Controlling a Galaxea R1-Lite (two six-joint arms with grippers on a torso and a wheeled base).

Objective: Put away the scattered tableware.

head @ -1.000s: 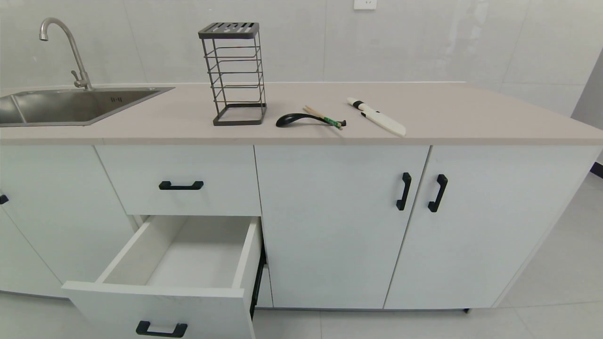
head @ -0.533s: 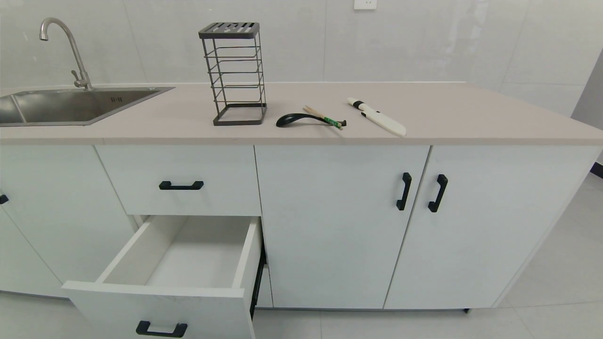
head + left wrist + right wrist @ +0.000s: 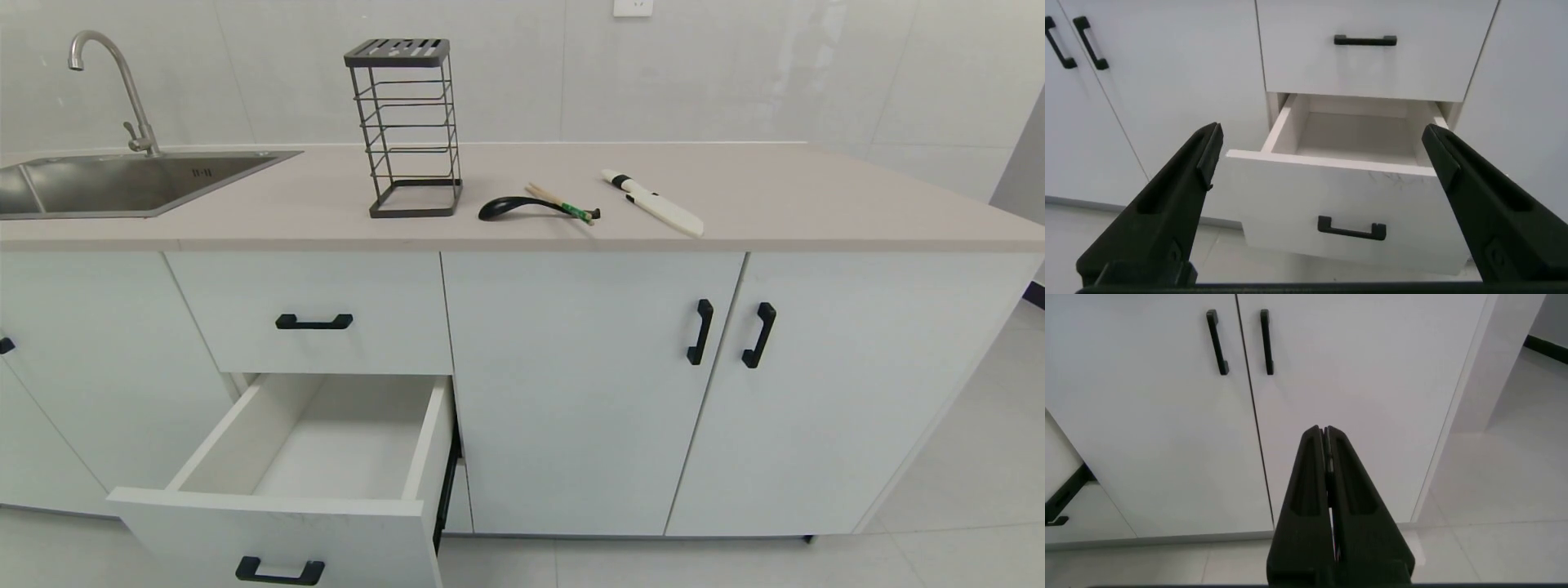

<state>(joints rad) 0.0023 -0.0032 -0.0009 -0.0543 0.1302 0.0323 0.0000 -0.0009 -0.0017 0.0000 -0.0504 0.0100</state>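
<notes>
Low before the cabinet [image 3: 571,392], the left gripper [image 3: 1321,135] faces the drawer [image 3: 1347,188] with its two black, wedge-shaped fingers spread wide and nothing between them. The right gripper [image 3: 1324,433] faces the two doors [image 3: 1151,441] with its fingers pressed flat together, holding nothing. That drawer [image 3: 269,531], the lower of two, stands pulled out, a smooth white box with one black bar handle [image 3: 279,570]. The upper drawer [image 3: 310,286] is closed and carries one like handle. Each of the two plain white doors [image 3: 588,392] has one upright black handle, and the pair sit side by side at the seam. On the matte beige counter [image 3: 816,212] the tableware lies loose in three lots: one glossy black spoon [image 3: 522,206] with a curved stem, one pair of pale wooden chopsticks [image 3: 559,200] with green ends resting across that stem, and, apart on the right, one white knife [image 3: 653,202] with a black band, lying at a slant. Left of the spoon stands one tall rack [image 3: 406,126] of dark wire with a slotted top. Farther left are one steel sink [image 3: 122,184] and one arched metal tap [image 3: 114,82]; one white socket [image 3: 633,6] sits on the tiled wall.
</notes>
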